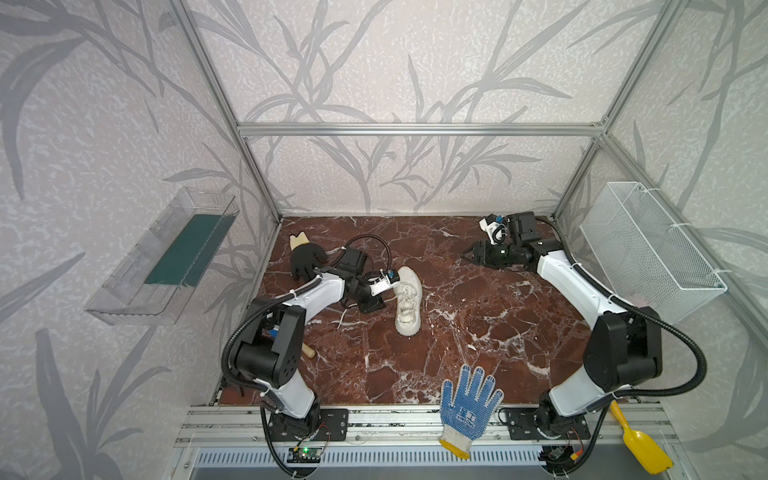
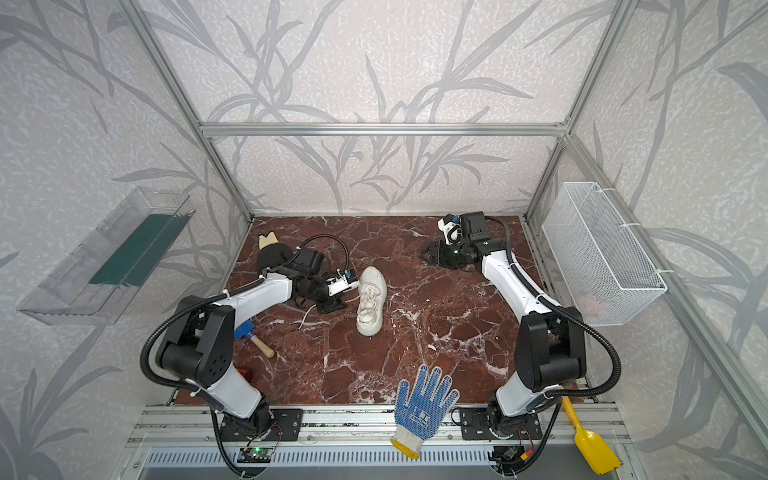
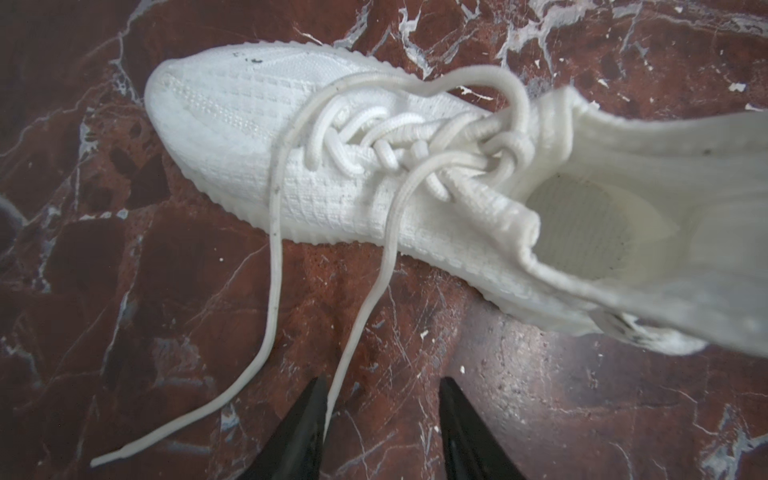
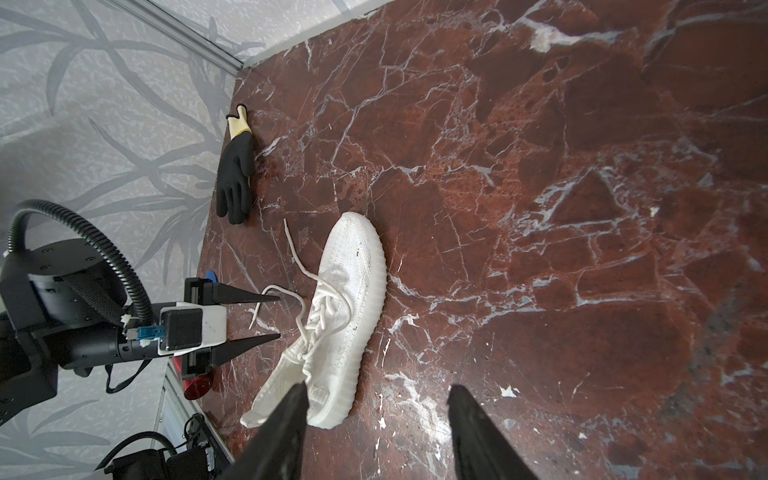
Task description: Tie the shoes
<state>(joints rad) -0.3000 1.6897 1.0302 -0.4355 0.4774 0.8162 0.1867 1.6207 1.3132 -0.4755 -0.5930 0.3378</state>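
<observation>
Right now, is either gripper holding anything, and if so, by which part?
Nothing is held. The left gripper stands open around one lace of the sneaker; the right gripper is open, apart from it.

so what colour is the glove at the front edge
The glove is white knit with blue dots and a yellow cuff trim, clearest in both top views.

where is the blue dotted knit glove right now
In both top views the blue-dotted white knit glove lies at the front edge of the red marble tabletop, cuff overhanging the aluminium rail, nearer the right arm's base than the left's.
</observation>
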